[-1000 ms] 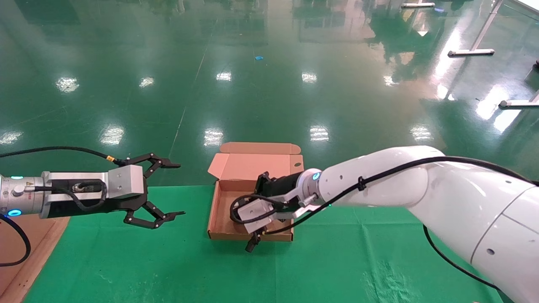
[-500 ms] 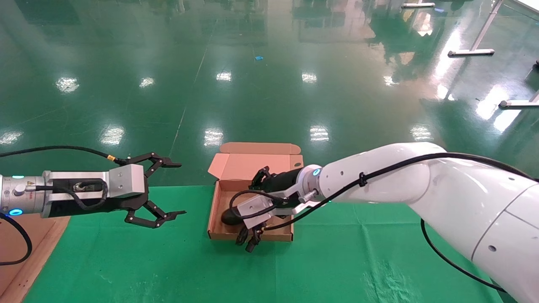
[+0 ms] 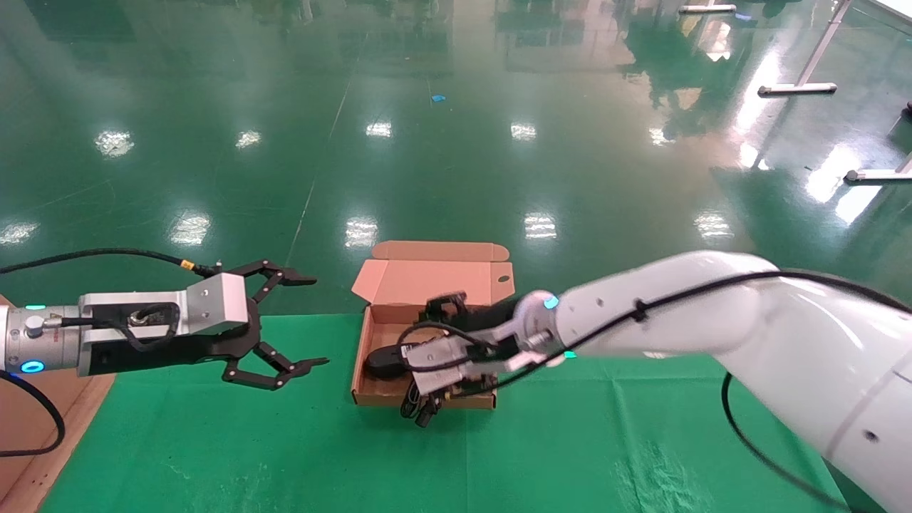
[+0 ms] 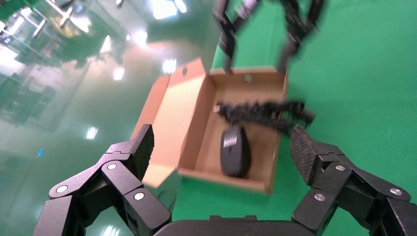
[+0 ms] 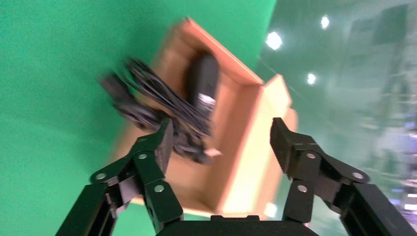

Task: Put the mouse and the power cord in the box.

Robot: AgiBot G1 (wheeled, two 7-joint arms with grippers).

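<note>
The box (image 3: 427, 281) stands open at the far edge of the green mat, lid leaning back. The mouse (image 3: 385, 362) lies in it, label side up (image 4: 235, 152) (image 5: 204, 81). The power cord (image 4: 265, 112) (image 5: 157, 105) lies across the box beside the mouse, one end poking over the near wall (image 3: 420, 411). My right gripper (image 3: 438, 349) (image 5: 222, 132) hovers just above the cord, open, gripping nothing. My left gripper (image 3: 285, 328) (image 4: 222, 142) hangs open to the left of the box (image 4: 172, 103), pointing at it.
The green mat (image 3: 570, 442) covers the table and ends at the box's back edge; glossy green floor lies beyond. A brown board (image 3: 28, 427) shows at the near left under my left arm. Metal stand feet (image 3: 798, 89) are far off at the right.
My right gripper has opened over the box floor, leaving the cord lying there. My left gripper has edged right, toward the box.
</note>
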